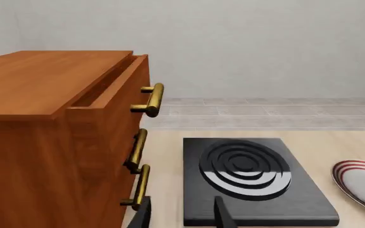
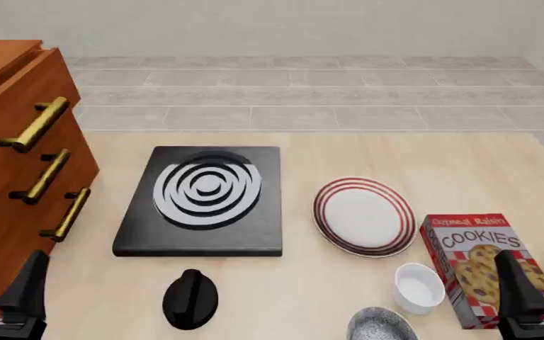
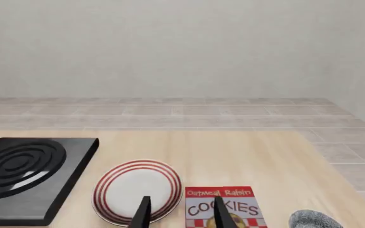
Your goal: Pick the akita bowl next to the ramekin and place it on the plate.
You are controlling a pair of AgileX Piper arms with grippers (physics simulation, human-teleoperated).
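Both end effectors low over wooden table [image 2: 348,156]; tiled floor [image 2: 300,92] beyond.

speckled akita bowl [image 2: 382,326] beside ramekin [image 2: 418,287] (upright)

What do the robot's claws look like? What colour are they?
Both are black. The left claw and the right claw each have two thin, flat fingers that taper towards the tips, like little blades. From the front they look like dark, pointy wedges. No cables or markings show.
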